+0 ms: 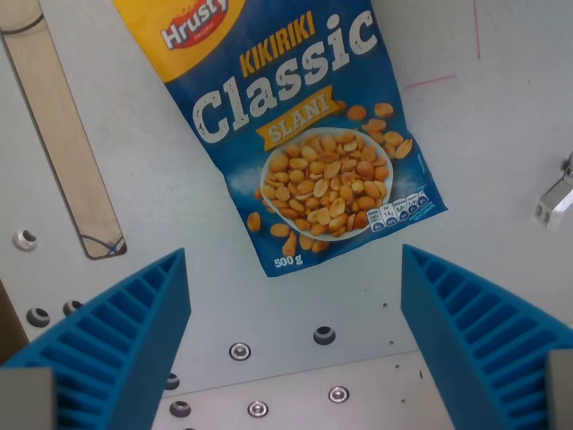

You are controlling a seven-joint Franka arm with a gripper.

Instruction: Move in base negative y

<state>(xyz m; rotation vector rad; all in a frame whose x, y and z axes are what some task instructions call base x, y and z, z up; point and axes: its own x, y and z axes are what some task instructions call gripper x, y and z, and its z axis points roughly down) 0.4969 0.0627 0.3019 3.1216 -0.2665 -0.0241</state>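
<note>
- The gripper (295, 336) is spread wide, and nothing is between its two blue ribbed fingers (121, 336), which come up from the two bottom corners of the wrist view.
- One finger stands at the wrist view's left and the other at the wrist view's right, with bare surface between them.
- Just above this gap lies a bag of peanuts (295, 125), flat on the grey counter (492, 152) and apart from both fingers.
- The bag is blue with a yellow top corner, it is tilted, and its print reads "Kikiriki Classic", "Slani" and "500 g", with a picture of a bowl full of peanuts.
- The top of the bag is cut off by the upper edge of the view.
- At the wrist view's left a long beige strip (63, 134) lies on the counter, slanted.
- Several round screws and holes (324, 336) are in the counter between the fingers.
- At the right edge a small metal part (557, 199) is visible, and thin pink lines (430, 82) are drawn on the counter near the upper right.
</note>
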